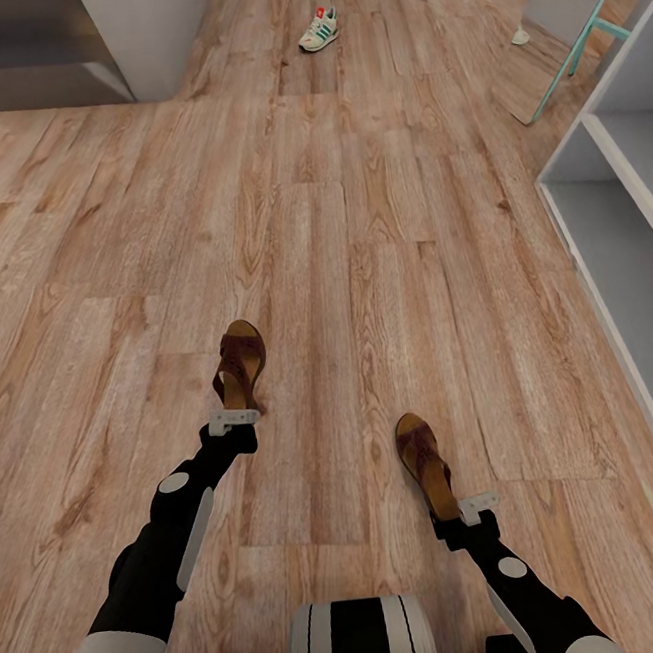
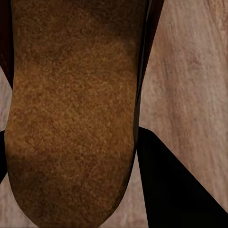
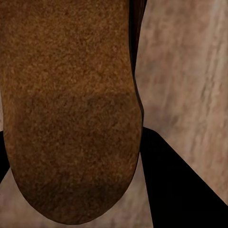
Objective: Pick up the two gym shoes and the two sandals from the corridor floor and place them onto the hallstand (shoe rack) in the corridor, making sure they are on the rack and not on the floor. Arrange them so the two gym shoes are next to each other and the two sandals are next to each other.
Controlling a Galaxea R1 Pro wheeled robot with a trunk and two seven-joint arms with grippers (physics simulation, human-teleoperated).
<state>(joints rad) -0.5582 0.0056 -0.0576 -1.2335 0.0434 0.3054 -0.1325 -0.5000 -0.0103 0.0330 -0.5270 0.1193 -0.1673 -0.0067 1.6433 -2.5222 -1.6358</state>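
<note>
Two sandals: left sandal point(image 1: 239, 364) held by its heel in the left gripper point(image 1: 234, 418); right sandal point(image 1: 426, 465) pinched the same way by the right gripper point(image 1: 476, 505), each toe pointing away from the robot.
Hallstand point(image 1: 598, 228): nearer the right sandal; its shelves look bare.
Gym shoe point(image 1: 319, 29): on the corridor floor point(image 1: 356, 223), far left of the hallstand.
Nearer arm: right.

Teal-legged frame point(image 1: 592, 32) at far right
</note>
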